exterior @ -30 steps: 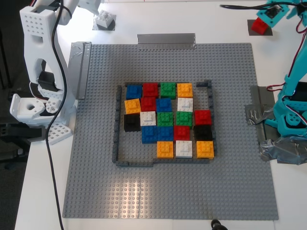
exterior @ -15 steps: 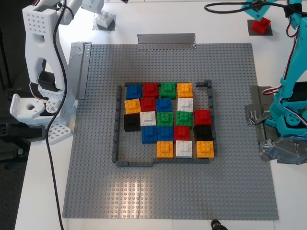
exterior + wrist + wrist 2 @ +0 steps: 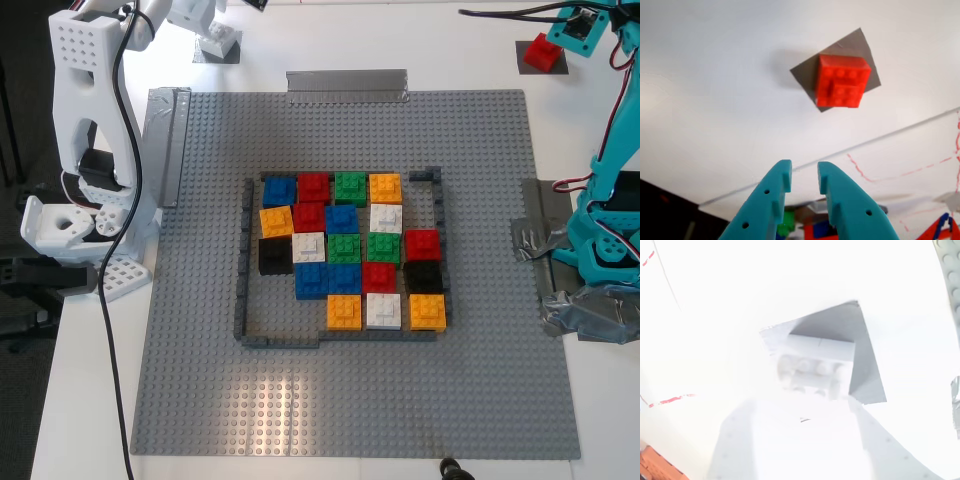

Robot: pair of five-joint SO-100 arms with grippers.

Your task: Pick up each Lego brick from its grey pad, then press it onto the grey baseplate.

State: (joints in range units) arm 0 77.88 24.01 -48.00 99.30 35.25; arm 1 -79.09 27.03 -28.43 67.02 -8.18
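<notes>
At the exterior view's far left, my second claw [image 3: 207, 25], white, sits directly over the small white studded plastic brick [image 3: 217, 42] on its dark grey square pad [image 3: 867, 365]; the second wrist view is overexposed, so I cannot tell how its jaws stand. Centre: the large flat grey studded baseplate [image 3: 200, 380] on the white counter [image 3: 90, 400], carrying a thin dark grey brick frame [image 3: 243, 270] around rows of coloured bricks [image 3: 345, 246]. At the exterior view's far right, the small red studded plastic brick [image 3: 542, 52] rests on its own grey square pad [image 3: 852, 42]; my first claw [image 3: 804, 177], teal, hangs apart from it, jaws slightly parted and empty.
</notes>
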